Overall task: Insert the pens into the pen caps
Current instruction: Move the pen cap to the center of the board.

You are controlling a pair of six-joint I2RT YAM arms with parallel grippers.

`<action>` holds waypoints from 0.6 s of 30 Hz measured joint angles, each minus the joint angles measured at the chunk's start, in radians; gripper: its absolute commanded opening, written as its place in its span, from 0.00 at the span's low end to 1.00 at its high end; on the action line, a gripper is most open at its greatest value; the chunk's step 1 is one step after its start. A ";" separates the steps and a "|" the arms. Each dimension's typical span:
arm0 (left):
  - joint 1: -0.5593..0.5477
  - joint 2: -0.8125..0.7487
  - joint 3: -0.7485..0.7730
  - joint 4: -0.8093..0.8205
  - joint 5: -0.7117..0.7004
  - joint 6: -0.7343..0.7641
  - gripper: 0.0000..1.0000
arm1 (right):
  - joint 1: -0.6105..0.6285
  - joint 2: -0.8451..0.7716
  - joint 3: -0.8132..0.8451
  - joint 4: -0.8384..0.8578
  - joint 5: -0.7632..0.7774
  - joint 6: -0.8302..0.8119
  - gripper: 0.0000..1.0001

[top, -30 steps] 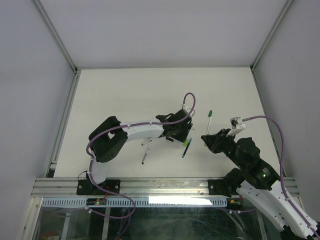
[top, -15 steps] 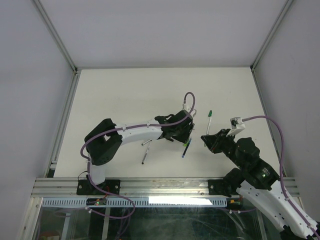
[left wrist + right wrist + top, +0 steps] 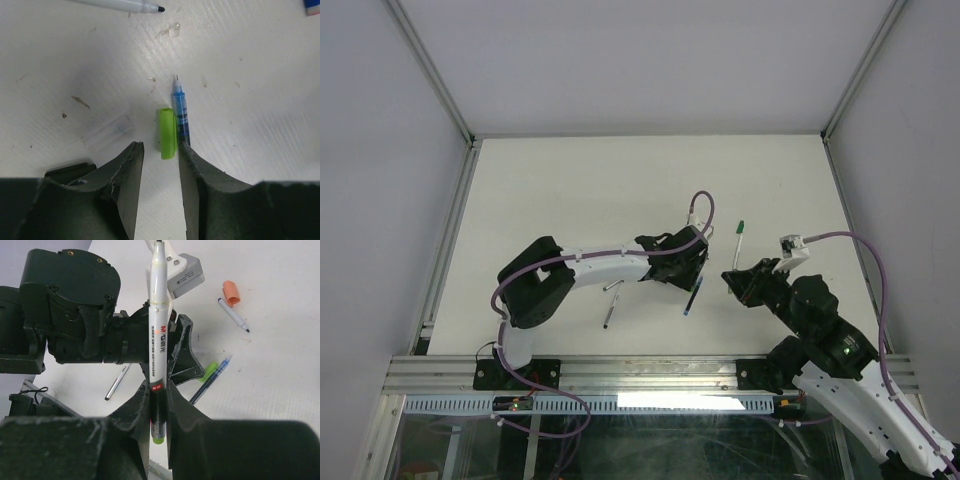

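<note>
The green cap [image 3: 166, 132] lies flat on the table [image 3: 260, 100], its long side touching a blue pen [image 3: 180, 111] that lies parallel to it. This is the cap that the step in hand turns on.

The left gripper [image 3: 159, 150] has come down over it with jaws open. Its fingers [image 3: 125, 190] straddle the cap's near end: one stands clear of the cap's free side, and the other is right against the blue pen. That looks like the set-up for a pinch. The neighbouring pen sits so close that the jaws may catch it as well, or push the cap askew.

Near the cap, the right gripper [image 3: 157, 390] has its jaws closed on a white pen [image 3: 159, 335]. The barrel stands out straight from the fingers, its light green butt showing just behind them and its writing end free. I judge it is held ready so that the tip can go into the cap once the cap is lifted and turned to face it.

Farther from the cap, beyond the blue pen's tip, an orange cap [image 3: 231, 292] lies just beside a black-tipped pen [image 3: 233, 315]. These are likely a later pair.
</note>
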 measured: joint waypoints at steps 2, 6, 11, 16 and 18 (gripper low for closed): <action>0.000 0.010 0.000 0.001 0.000 0.000 0.35 | 0.000 0.000 -0.003 0.000 0.000 0.000 0.00; 0.000 0.018 0.000 0.002 0.000 0.000 0.35 | 0.000 0.000 -0.006 -0.001 0.000 0.001 0.00; 0.000 0.034 0.000 0.005 0.002 0.000 0.35 | 0.000 0.000 -0.006 -0.001 0.000 0.001 0.00; 0.000 0.039 0.000 0.011 0.008 0.000 0.34 | 0.000 0.000 -0.007 -0.001 0.000 0.003 0.00; 0.000 0.040 0.000 0.012 0.008 0.000 0.33 | 0.000 0.000 -0.007 -0.001 0.000 0.004 0.00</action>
